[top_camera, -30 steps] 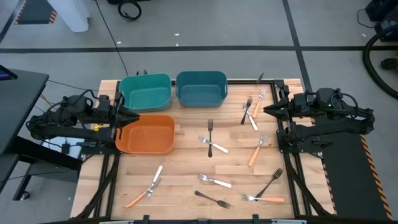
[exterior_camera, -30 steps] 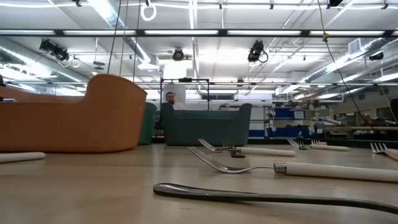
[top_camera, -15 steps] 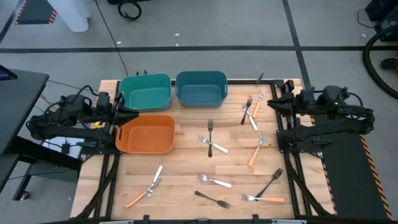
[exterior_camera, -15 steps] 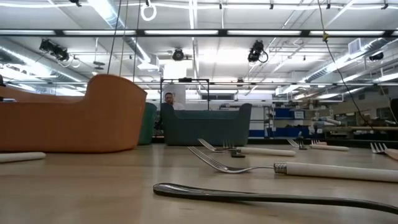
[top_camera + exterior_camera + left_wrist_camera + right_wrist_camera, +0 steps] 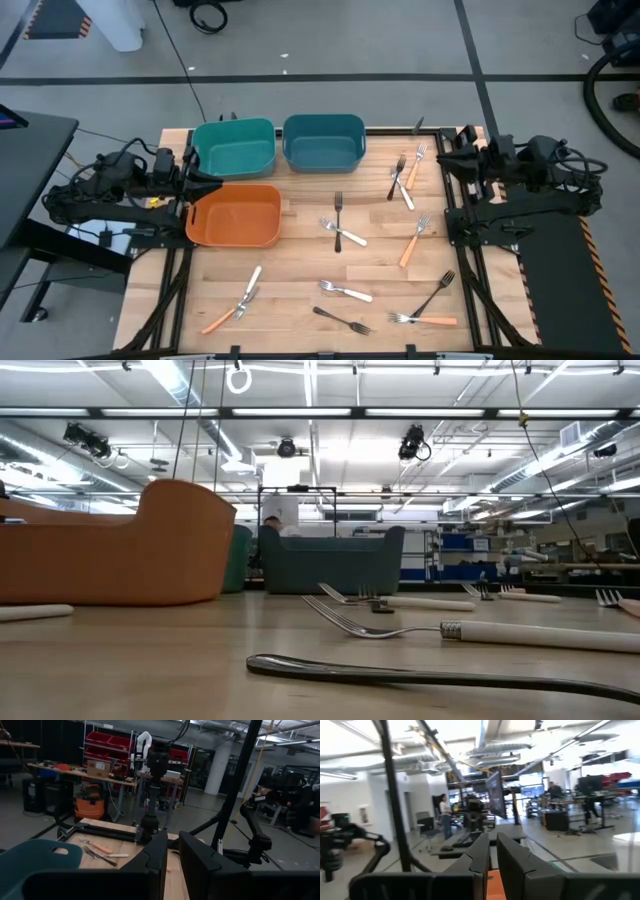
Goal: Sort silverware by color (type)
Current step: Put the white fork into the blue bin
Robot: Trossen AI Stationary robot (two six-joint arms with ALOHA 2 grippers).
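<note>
Both arms at the table edges, no fork sorted yet.

From the left: my left gripper (image 5: pixel 208 183) sits by the orange bin (image 5: pixel 236 216), fingers (image 5: pixel 155 855) nearly together with a thin gap, holding nothing. The teal bin (image 5: pixel 234 146) and blue bin (image 5: pixel 322 141) look empty. The forks (image 5: pixel 341 236) lie scattered across the table (image 5: pixel 290 290), right and in front of the bins. My right gripper (image 5: pixel 446 163) is rising at the right edge, also narrowly parted and empty. Next I judge it must open and descend on the nearby fork cluster (image 5: pixel 407 172).

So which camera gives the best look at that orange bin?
The high view: the orange bin shows whole from above, with nothing in it. The low view shows only its side wall, the right wrist view an orange sliver between the fingers, the left wrist view none.
</note>
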